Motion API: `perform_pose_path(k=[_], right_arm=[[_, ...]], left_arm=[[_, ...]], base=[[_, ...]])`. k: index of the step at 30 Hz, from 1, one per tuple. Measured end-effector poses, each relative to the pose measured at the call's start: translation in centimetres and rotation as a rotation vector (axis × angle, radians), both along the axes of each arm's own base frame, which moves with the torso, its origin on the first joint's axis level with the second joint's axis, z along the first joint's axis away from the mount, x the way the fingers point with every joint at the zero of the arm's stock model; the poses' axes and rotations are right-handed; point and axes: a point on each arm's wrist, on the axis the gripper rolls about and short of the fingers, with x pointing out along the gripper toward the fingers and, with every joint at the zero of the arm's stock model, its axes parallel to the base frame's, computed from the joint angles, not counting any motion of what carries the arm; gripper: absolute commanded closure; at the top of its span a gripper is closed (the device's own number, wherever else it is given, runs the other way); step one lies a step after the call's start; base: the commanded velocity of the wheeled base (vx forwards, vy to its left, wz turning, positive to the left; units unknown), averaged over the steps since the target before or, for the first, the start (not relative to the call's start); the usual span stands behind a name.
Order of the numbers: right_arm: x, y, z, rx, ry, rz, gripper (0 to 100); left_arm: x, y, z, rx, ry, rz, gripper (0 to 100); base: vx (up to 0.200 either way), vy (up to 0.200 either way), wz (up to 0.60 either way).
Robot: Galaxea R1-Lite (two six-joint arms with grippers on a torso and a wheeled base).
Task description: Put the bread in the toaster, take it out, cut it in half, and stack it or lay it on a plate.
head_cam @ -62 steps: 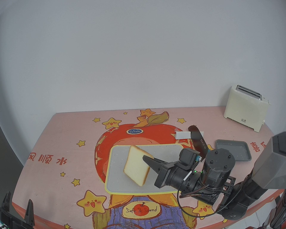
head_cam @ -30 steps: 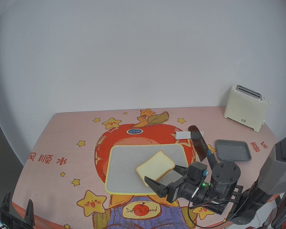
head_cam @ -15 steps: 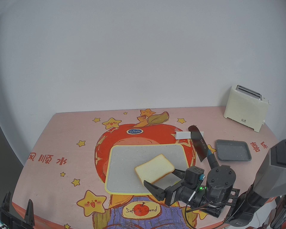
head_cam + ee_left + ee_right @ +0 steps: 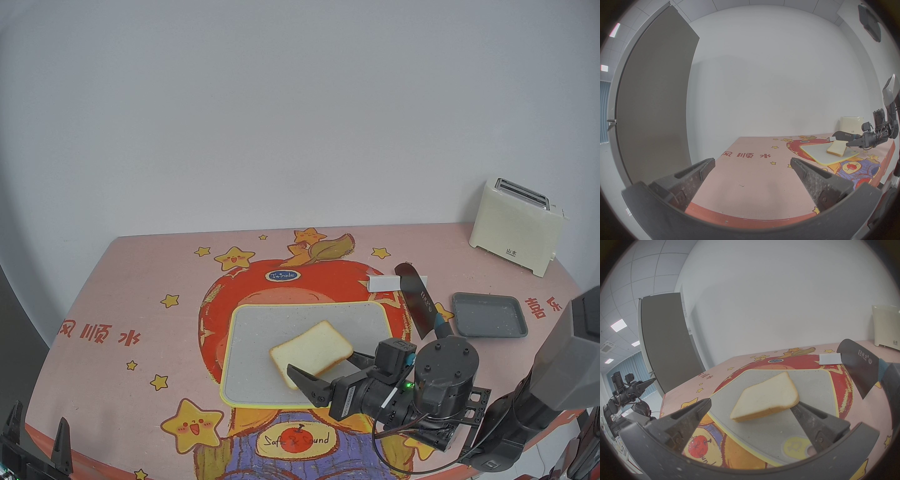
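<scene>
Right gripper (image 4: 322,369) gapes wide, gripping nothing, bread (image 4: 310,352) propped on one finger (image 4: 818,424) over the board (image 4: 262,325); knife (image 4: 417,299) has white lettering.

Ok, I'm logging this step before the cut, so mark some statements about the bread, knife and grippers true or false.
1. The bread lies on the cutting board. True.
2. The right gripper is shut on the bread. False: it is open, with the bread between its jaws.
3. The left gripper holds the knife. False: it is open and empty; the knife lies beside the cutting board.
4. The plate holds nothing. True.
</scene>
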Motion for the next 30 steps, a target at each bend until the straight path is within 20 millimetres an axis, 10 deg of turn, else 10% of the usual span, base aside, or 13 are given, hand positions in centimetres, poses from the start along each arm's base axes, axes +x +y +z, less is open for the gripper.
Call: perform_pose_path(k=[30], right_arm=[[-1.9, -1.6, 1.6, -0.044, 0.032, 0.025, 0]], left_arm=[[0.0, 0.0, 0.0, -0.001, 0.000, 0.000, 0]], base=[[0.000, 0.000, 0.00]])
